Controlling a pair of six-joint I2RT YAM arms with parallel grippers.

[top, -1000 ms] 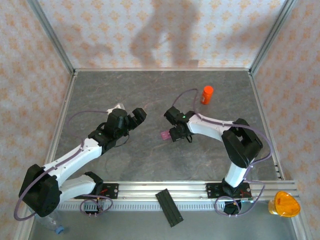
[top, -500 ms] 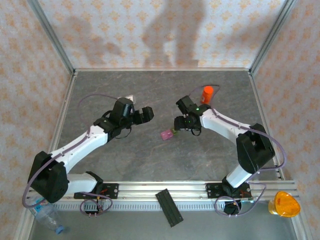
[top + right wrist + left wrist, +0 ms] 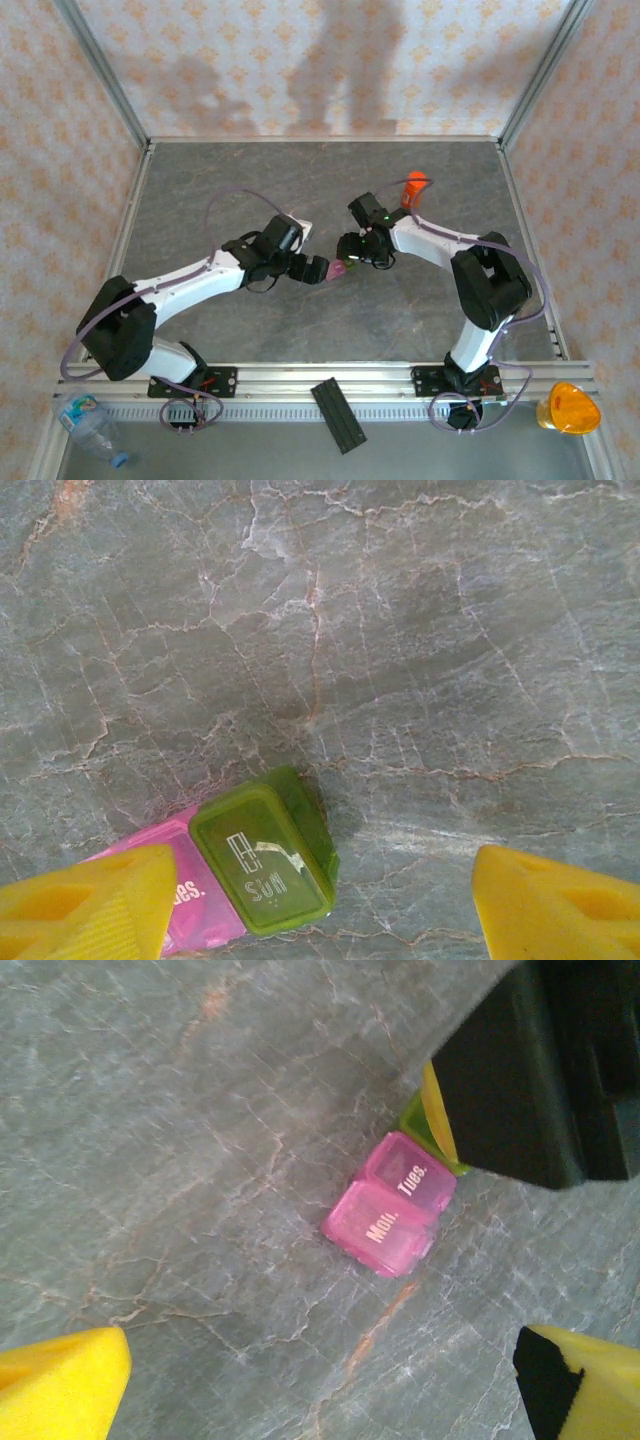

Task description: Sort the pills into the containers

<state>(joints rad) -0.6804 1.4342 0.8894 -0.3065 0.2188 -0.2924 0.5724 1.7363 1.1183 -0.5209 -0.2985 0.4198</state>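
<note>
The containers (image 3: 390,1215) are a small row of joined boxes lying on the grey table: two pink ones marked Mon. and Tues., and a green one (image 3: 265,855) marked Sun. Their lids are shut, so the pills are hidden. In the top view the containers (image 3: 341,268) sit between both grippers. My left gripper (image 3: 320,1390) is open, its yellow fingers (image 3: 60,1385) spread wide just short of the pink boxes. My right gripper (image 3: 320,905) hangs open over the green end, one finger (image 3: 85,905) above the pink box. My left gripper (image 3: 322,270) and right gripper (image 3: 350,252) nearly meet.
An orange bottle with a red cap (image 3: 414,188) stands behind the right arm. A black strip (image 3: 338,415) lies in front of the base rail. An orange object (image 3: 570,408) sits at the near right and a clear bottle (image 3: 95,430) at the near left.
My left arm has swung right and forward until its gripper reached the containers. My right gripper drew back slightly left over the green end and opened a little wider.
</note>
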